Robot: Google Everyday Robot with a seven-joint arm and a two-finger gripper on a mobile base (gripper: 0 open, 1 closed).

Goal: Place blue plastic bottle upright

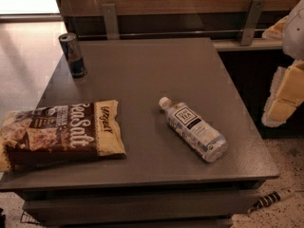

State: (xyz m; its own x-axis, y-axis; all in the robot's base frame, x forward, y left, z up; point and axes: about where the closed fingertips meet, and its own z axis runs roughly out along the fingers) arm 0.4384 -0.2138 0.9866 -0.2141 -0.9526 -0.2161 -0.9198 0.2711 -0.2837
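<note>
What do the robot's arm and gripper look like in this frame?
Only part shows at the frame's right edge, beyond the table: the gripper is blocky and pale yellow with whitish edges, hanging below a rounded white arm section. No cables or markings are visible.

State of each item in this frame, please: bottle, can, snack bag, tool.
bottle: lying on its side on the table, cap on, cap pointing to the far left
can: standing upright at the far left corner
snack bag: lying flat at the left edge, label up
tool: off the table's right side, away from the bottle
</note>
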